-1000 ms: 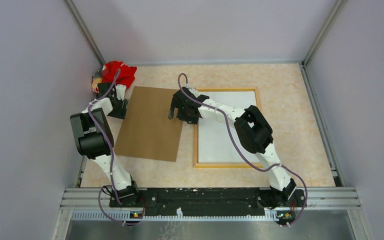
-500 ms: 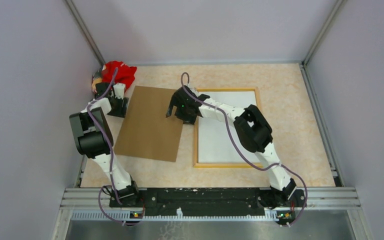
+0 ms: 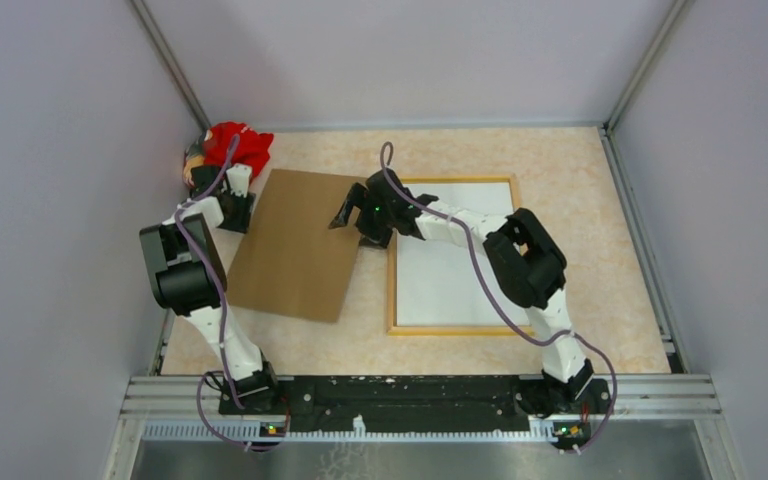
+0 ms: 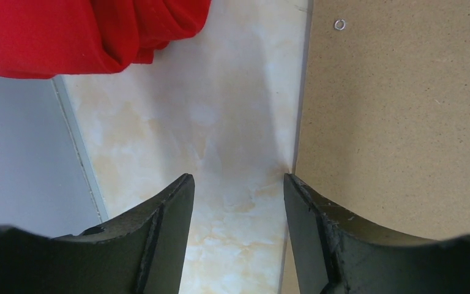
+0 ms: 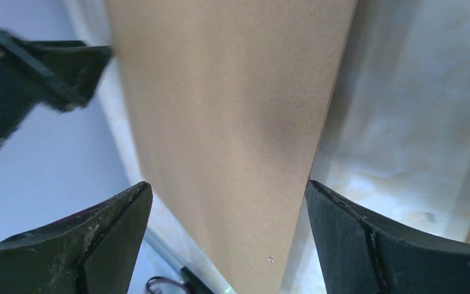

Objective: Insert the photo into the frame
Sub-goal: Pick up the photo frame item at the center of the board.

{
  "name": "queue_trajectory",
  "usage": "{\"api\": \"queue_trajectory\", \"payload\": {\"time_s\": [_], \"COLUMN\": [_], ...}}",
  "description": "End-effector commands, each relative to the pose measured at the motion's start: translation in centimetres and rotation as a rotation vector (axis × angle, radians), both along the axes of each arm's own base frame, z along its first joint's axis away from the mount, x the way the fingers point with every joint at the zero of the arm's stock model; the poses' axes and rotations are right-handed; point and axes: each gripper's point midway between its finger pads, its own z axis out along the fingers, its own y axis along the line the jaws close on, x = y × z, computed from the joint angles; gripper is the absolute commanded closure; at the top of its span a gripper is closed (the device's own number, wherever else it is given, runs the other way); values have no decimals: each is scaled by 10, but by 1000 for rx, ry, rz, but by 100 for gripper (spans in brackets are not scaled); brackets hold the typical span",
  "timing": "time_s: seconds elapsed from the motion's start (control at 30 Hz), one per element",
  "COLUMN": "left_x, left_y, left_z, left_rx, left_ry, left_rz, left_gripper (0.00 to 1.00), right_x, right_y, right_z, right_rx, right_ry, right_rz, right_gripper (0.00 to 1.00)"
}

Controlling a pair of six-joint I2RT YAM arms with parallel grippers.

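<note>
Because the photo lay white side up inside the frame, itself back up right of centre, only the brown backing board beside it seemed left to fit. The right gripper straddled the board's frame-side edge, jaws wide and empty. The left gripper, also parted and empty, probably braced the opposite edge.

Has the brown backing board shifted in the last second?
Yes. On the backing board, the near right corner has swung left, widening the gap to the frame, which stayed put.
</note>
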Motion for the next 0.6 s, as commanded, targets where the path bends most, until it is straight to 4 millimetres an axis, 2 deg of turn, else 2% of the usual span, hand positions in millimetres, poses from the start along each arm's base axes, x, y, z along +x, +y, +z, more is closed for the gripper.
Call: {"api": "queue_trajectory", "payload": {"time_s": [0.0,0.13,0.23,0.57], "left_x": [-61,-59,-59,-59], "left_y": [-51,-55,-61,-70], "left_z": [-64,-59,-54,-46], "left_rx": [-183,-201,-214,-247], "left_ry": [278,263,259,252], "left_rz": [-79,-90,-111,-132], "left_gripper": [37,38,38,38], "right_x": [-11,-31,-40,-36], "right_y": [44,42,39,48], "right_z": [202,240,252,216], "right_rx": [522,688,746,666], "right_ry": [-339,-420,-462,-359], "right_rz": [136,207,236,233], "right_gripper": [7,9,10,11]}}
